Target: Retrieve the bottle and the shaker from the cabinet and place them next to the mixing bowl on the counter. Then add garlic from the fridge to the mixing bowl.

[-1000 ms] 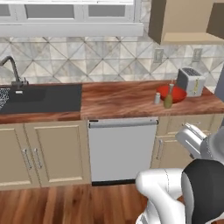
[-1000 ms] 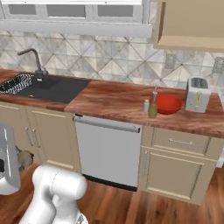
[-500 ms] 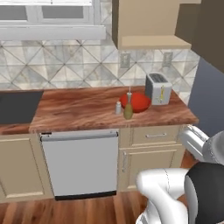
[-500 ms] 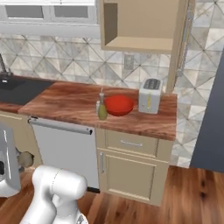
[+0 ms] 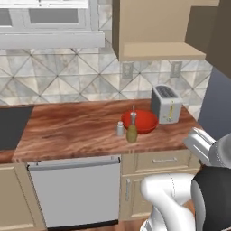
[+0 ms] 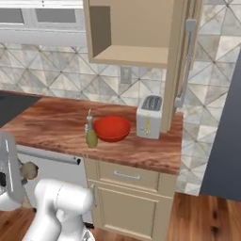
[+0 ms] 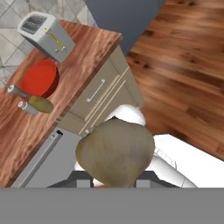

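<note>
Left base view: whole picture shifted since a second ago, so read as base travel, not object travel. Mixing bowl (image 5: 142, 121) now near centre on the counter (image 5: 67, 131); bottle (image 5: 131, 131) and shaker (image 5: 120, 129) just in front of the bowl, toaster (image 5: 166, 104) just behind it to the right. Cabinet (image 5: 153, 31) above the bowl, emptied.

Right base view: same shift. Garlic (image 6: 29, 170) carried low, well left of the bowl and below counter level.

Hand view: gripper (image 7: 114, 175) clenched on the garlic, bowl well apart. Judged remaining: lift over the bowl and release.
</note>
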